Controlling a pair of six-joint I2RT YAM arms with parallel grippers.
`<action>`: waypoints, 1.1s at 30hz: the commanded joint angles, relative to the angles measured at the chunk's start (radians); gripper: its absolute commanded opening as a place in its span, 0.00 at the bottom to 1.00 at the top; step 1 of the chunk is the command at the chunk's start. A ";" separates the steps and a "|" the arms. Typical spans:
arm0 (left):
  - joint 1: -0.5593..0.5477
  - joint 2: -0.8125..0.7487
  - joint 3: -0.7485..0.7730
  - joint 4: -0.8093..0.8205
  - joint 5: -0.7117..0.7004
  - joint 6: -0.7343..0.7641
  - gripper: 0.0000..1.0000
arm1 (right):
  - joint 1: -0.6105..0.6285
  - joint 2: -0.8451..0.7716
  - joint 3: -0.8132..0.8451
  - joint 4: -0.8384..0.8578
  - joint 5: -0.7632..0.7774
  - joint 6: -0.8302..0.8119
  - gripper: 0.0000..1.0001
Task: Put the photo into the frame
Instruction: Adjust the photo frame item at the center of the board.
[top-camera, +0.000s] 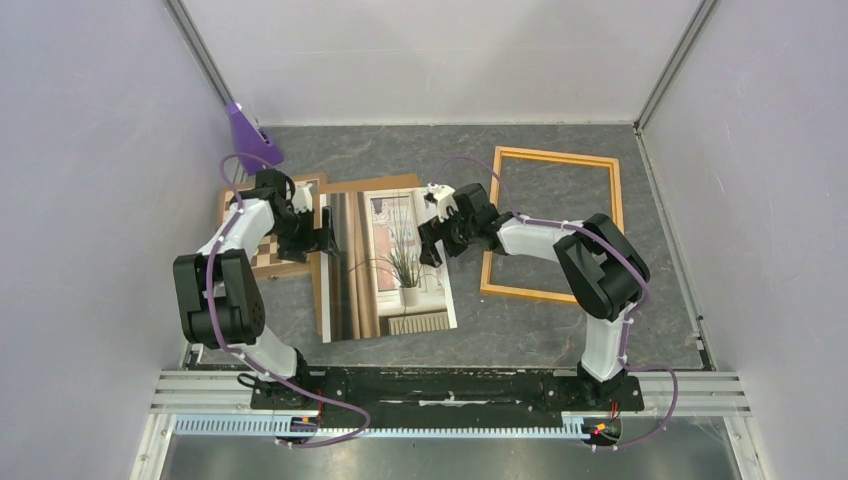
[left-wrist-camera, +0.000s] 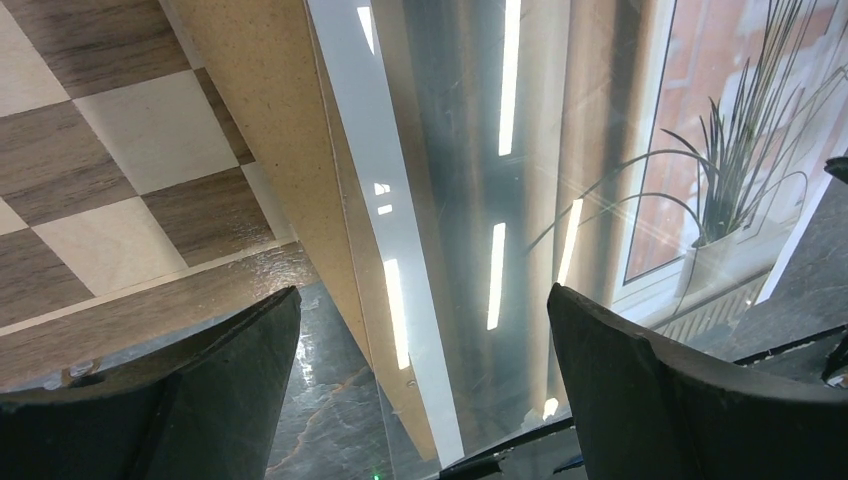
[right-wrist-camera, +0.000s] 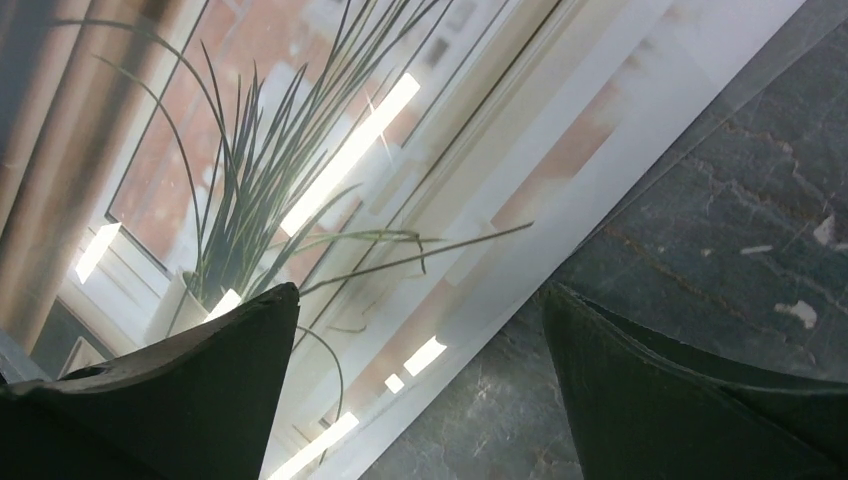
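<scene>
The photo, a glossy print of a spiky potted plant by a window, lies flat at the table's centre on a brown backing board. The light orange frame lies empty to its right, apart from it. My left gripper is open and straddles the photo's left edge; its fingers hold nothing. My right gripper is open and straddles the photo's right edge; its fingers hold nothing, one over the print and one over the grey table.
A brown-and-white chessboard lies left of the photo, partly under the backing board, and shows in the left wrist view. A purple object stands at the back left. White walls enclose the grey table.
</scene>
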 joint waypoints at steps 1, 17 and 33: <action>-0.003 -0.047 -0.002 0.029 -0.027 0.037 0.99 | 0.013 -0.101 -0.039 -0.048 0.046 -0.050 0.96; 0.002 -0.143 0.038 -0.184 -0.032 0.251 0.98 | 0.127 -0.282 -0.227 -0.097 0.017 -0.251 0.95; 0.008 -0.174 -0.005 -0.426 0.036 0.439 0.95 | 0.209 -0.334 -0.286 -0.082 0.006 -0.307 0.94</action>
